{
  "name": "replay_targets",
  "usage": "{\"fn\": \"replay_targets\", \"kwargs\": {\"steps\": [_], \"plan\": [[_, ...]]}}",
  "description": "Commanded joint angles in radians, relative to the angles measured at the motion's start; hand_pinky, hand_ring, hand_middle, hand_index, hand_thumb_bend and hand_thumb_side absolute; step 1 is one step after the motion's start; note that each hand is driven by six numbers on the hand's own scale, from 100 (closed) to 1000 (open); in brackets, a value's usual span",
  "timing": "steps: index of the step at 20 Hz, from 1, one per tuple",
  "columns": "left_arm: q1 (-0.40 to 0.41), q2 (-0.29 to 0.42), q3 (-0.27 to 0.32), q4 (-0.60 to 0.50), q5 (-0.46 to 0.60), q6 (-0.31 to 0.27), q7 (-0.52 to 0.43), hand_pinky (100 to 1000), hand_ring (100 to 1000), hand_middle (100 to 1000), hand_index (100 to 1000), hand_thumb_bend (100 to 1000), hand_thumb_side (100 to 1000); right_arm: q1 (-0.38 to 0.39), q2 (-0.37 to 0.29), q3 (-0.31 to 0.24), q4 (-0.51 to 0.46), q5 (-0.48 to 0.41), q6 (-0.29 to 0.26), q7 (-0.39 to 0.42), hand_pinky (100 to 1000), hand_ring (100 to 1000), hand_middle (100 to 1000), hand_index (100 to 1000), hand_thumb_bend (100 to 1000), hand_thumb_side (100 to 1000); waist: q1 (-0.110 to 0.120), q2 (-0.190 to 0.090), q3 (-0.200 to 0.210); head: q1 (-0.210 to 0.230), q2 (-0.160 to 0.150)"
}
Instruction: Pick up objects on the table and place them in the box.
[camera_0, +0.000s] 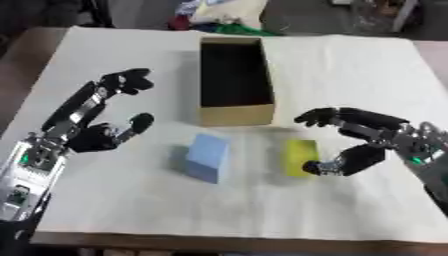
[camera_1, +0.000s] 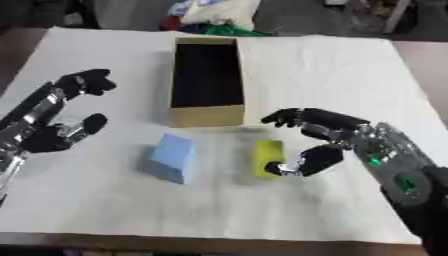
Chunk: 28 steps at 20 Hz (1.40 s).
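Observation:
A yellow block (camera_0: 298, 156) lies on the white table cloth just in front of the open cardboard box (camera_0: 234, 114). My right hand (camera_0: 366, 134) is beside it on the right, fingers arched over it and thumb at its lower right edge, open and not closed on it. A light blue block (camera_0: 206, 156) sits to the left of the yellow one. My left hand (camera_0: 98, 132) hovers at the left, open, fingers spread, apart from both blocks. The box interior is dark and I cannot make out anything inside.
The white cloth-covered table (camera_0: 350, 70) has free room to the right of and to the left of the box. Its front edge (camera_0: 227, 239) runs along the bottom. Coloured clutter (camera_0: 219, 15) lies beyond the far edge.

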Motion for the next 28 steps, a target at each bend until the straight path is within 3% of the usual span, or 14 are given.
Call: {"fn": "replay_targets", "kwargs": {"steps": [1, 22, 28], "plan": [[-0.007, 0.022, 0.001, -0.009, 0.007, -0.001, -0.003, 829, 832, 759, 953, 475, 769, -0.011, -0.014, -0.003, 0.004, 0.012, -0.006, 0.004, 867, 897, 937, 982, 453, 652, 0.003, -0.017, 0.001, 0.0, -0.003], [-0.009, 0.02, 0.0, -0.01, 0.01, -0.003, -0.009, 831, 834, 761, 954, 469, 778, -0.016, 0.025, 0.001, 0.066, 0.076, -0.02, -0.003, 865, 894, 937, 942, 417, 632, 0.005, -0.016, 0.005, 0.001, 0.0], [-0.008, 0.02, 0.001, -0.01, 0.011, -0.003, -0.009, 831, 834, 761, 955, 464, 782, -0.014, 0.031, -0.002, 0.079, 0.091, -0.022, -0.019, 861, 887, 928, 890, 342, 600, 0.007, -0.015, 0.006, 0.001, 0.002]]}}
